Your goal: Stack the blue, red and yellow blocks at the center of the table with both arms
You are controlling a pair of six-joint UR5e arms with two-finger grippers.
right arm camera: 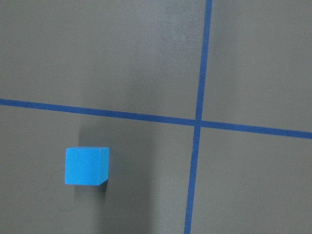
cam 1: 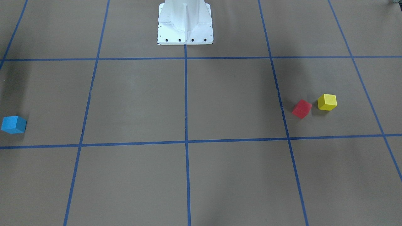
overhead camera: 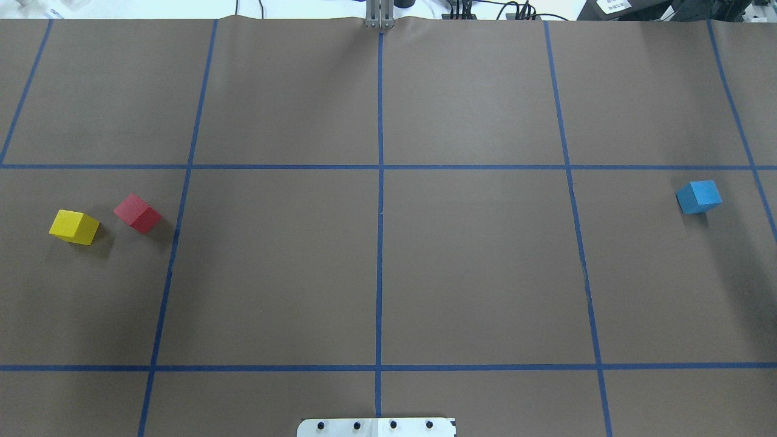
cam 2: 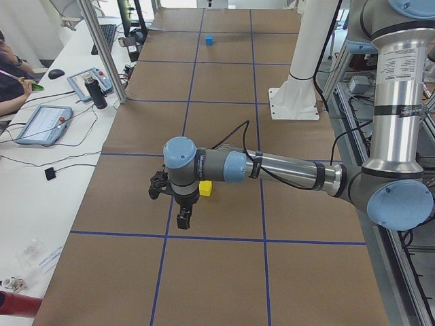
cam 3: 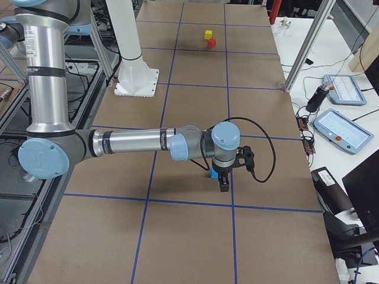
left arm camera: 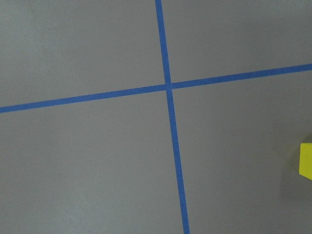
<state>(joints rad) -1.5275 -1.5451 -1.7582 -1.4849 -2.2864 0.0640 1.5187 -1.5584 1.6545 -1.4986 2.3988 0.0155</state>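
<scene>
The blue block (overhead camera: 698,196) lies far out on the robot's right side; it also shows in the right wrist view (right arm camera: 87,166). The red block (overhead camera: 138,213) and the yellow block (overhead camera: 74,227) lie close together, apart, on the robot's left side. The yellow block's edge shows in the left wrist view (left arm camera: 306,161). My left gripper (cam 2: 183,221) hangs above the table near the yellow block (cam 2: 205,188). My right gripper (cam 3: 224,184) hangs by the blue block (cam 3: 214,173). Both show only in side views, so I cannot tell whether they are open or shut.
The white robot pedestal (overhead camera: 376,427) stands at the near middle edge. Blue tape lines (overhead camera: 380,212) grid the brown table. An operators' desk with tablets (cam 2: 42,124) and metal posts (cam 2: 102,54) runs along the far side.
</scene>
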